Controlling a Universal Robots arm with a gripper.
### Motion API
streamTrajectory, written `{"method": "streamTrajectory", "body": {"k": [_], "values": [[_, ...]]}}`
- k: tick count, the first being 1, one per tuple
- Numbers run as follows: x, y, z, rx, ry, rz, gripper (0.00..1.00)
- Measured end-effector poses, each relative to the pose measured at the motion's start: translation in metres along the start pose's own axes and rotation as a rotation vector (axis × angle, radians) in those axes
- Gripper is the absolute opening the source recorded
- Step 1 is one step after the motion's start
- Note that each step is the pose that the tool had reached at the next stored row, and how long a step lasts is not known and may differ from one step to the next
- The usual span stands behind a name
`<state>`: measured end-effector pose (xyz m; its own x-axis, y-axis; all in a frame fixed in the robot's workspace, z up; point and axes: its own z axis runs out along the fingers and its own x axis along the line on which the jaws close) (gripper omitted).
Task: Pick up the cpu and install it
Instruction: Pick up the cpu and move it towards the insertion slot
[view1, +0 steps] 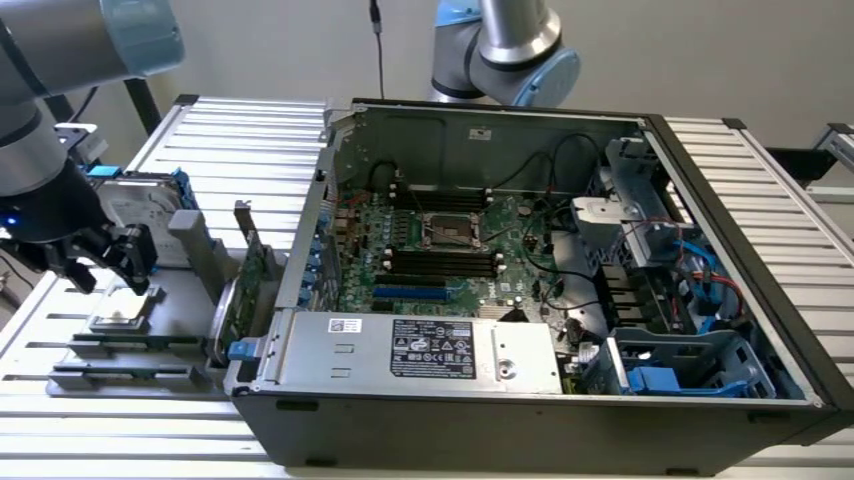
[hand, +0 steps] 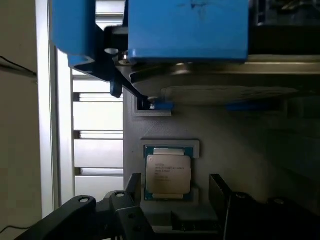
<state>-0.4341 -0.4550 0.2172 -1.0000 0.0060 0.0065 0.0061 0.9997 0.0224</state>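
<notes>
The cpu (view1: 123, 307) (hand: 168, 172), a small flat square with a silver top, lies in a recess of a grey holder block (view1: 134, 345) on the exterior view's left, outside the computer case. My gripper (view1: 107, 277) (hand: 175, 180) hangs just above it, open. One black finger (hand: 132, 186) stands on each side of the chip, and neither touches it. The bare cpu socket (view1: 447, 232) sits in the middle of the motherboard inside the open case.
A silver hard drive with blue brackets (view1: 134, 202) (hand: 200, 75) stands upright just behind the cpu holder. A green expansion card (view1: 244, 290) stands on edge between holder and case wall (view1: 300, 250). A second robot arm (view1: 501, 50) rises behind the case.
</notes>
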Motion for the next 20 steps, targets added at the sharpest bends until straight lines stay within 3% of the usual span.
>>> {"method": "streamTrajectory", "body": {"k": [10, 20], "values": [[0.0, -0.0007, 0.0176, 0.0, 0.0014, 0.0, 0.65], [0.002, -0.0008, 0.0227, 0.0001, 0.0071, 0.007, 0.65]]}}
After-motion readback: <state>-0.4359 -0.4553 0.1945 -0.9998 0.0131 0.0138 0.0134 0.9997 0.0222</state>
